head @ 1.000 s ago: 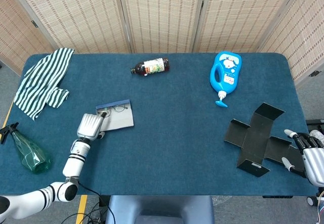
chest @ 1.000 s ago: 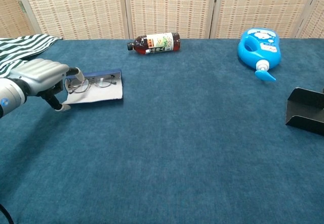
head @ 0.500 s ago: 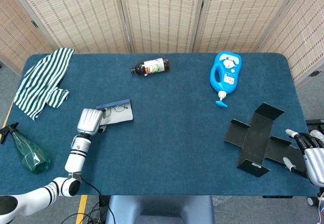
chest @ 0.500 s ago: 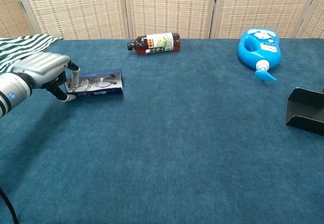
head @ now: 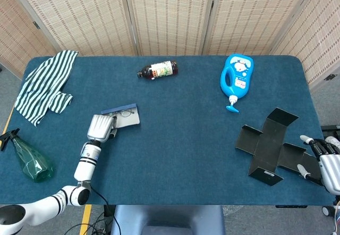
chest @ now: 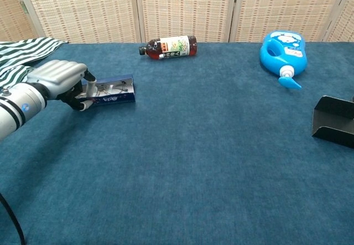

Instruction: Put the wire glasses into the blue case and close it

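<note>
Closing time for the blue case (chest: 110, 90), left of centre in the chest view: the left hand (chest: 62, 79) curls its fingers against the case's near end, lid half raised, the wire glasses (head: 125, 113) lying inside. Next, by the look of it, the lid needs folding flat and pressing down. Open cloth surrounds the case; the striped towel (head: 45, 85) and spray bottle (head: 29, 162) sit toward the left edge. At lower right the right hand (head: 326, 160) idles off the table, fingers apart, holding nothing.
</note>
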You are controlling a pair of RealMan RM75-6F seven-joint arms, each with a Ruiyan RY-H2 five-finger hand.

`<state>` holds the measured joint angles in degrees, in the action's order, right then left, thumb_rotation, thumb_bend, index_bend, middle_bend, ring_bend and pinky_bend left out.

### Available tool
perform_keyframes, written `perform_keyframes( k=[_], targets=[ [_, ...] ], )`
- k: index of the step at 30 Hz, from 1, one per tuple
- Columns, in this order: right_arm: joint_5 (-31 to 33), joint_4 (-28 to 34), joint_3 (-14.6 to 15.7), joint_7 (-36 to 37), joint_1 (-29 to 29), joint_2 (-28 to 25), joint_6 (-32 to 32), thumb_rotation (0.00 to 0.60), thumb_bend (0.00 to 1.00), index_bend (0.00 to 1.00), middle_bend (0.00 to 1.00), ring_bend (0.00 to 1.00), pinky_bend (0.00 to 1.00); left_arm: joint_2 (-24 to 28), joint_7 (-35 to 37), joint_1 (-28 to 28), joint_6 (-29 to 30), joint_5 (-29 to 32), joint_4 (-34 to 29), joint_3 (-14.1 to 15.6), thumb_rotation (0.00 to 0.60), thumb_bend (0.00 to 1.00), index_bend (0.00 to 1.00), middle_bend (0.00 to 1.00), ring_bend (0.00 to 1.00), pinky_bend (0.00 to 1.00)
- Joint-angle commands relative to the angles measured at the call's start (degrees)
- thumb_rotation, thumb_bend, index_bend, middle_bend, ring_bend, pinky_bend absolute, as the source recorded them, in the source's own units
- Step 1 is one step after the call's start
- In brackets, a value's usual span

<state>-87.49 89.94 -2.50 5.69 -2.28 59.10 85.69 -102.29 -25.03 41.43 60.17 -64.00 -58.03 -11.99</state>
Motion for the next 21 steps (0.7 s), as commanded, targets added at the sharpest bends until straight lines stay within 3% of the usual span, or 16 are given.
perform_keyframes(
  k=[1, 6, 14, 18, 21],
  targets=[
    [-0.02, -0.09, 0.0, 0.11, 0.02, 0.02, 0.05, 0.6, 0.26, 0.17, 0.3, 0.24, 0.24, 0.74, 0.62, -0.51, 0.79, -1.02, -1.26, 0.39, 0.6, 0.47, 0.68, 1.0, 1.0, 1.0],
    [-0.22, -0.04, 0.04, 0.11, 0.13, -0.02, 0.35, 0.6, 0.26, 0.17, 0.3, 0.24, 0.24, 5.36, 1.5, -2.88, 3.34, -4.6, -8.47, 2.89, 0.6, 0.47, 0.68, 1.0, 1.0, 1.0],
    [-1.12, 0.58, 0.28, -0.36, 0.35, -0.14, 1.12, 0.6, 0.26, 0.17, 0.3, 0.24, 0.24, 17.58, -1.43, -6.35, 2.07, -4.2, -26.78, 6.49, 0.6, 0.47, 0.68, 1.0, 1.0, 1.0],
    [-1.35, 0.91, 0.32, -0.53, 0.45, -0.3, 1.42, 0.6, 0.26, 0.17, 0.3, 0.24, 0.24, 22.25, -2.37, -7.01, 1.23, -2.98, -33.51, 7.11, 0.6, 0.47, 0.69, 1.0, 1.0, 1.0],
    [-1.57, 1.06, 0.34, -0.6, 0.41, -0.31, 1.5, 0.6, 0.26, 0.17, 0.3, 0.24, 0.24, 23.44, -2.33, -6.71, 0.33, -1.19, -34.93, 6.41, 0.6, 0.47, 0.69, 1.0, 1.0, 1.0]
  ],
)
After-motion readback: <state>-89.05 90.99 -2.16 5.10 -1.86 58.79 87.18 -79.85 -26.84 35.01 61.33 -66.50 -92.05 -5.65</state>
